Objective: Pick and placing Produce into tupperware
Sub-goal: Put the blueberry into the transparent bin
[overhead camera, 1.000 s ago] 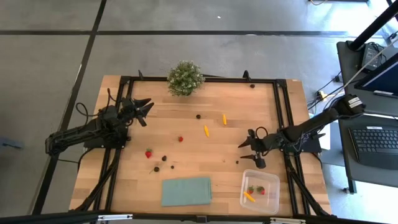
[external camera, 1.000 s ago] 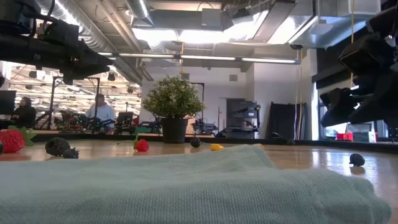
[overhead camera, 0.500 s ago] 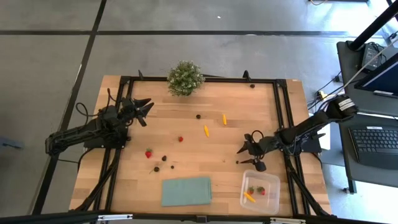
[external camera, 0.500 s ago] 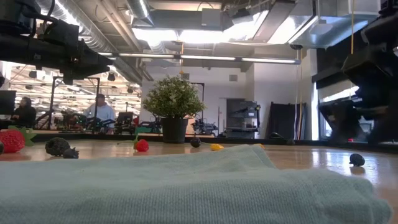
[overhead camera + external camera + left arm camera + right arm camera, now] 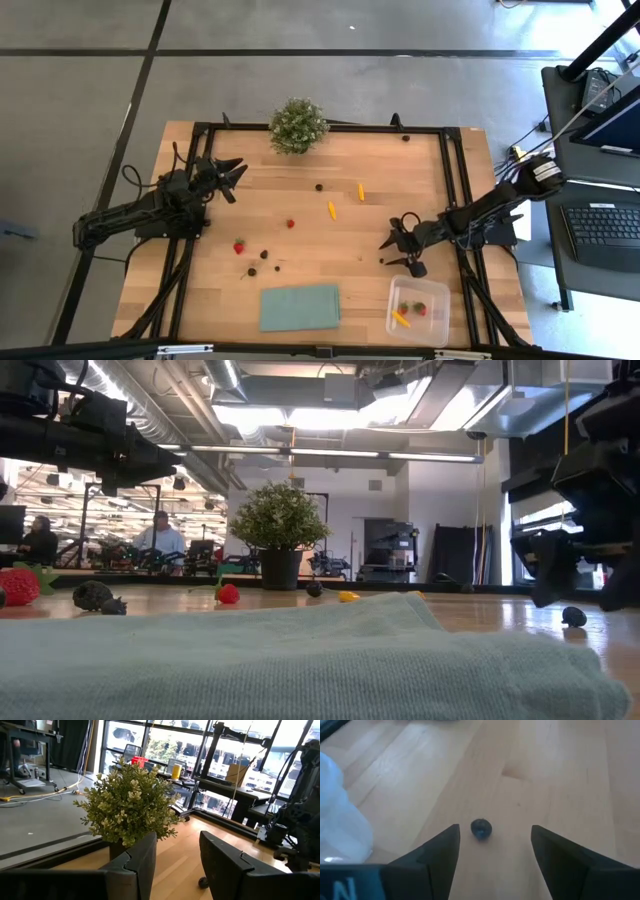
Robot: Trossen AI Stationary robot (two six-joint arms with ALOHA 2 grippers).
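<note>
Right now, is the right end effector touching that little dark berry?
Apart. The right wrist view shows the dark berry lying on bare wood ahead of the open right end effector.

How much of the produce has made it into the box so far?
Done: about three pieces lie in the clear box. In hand: the right hand, open and empty, points at a dark berry. Left: roughly nine pieces on the table. The left hand waits near the plant.

Wood table point(image 5: 380, 215) smooth, tupperware point(image 5: 437, 315) clear plastic, cloth point(image 5: 299, 306) matt.
</note>
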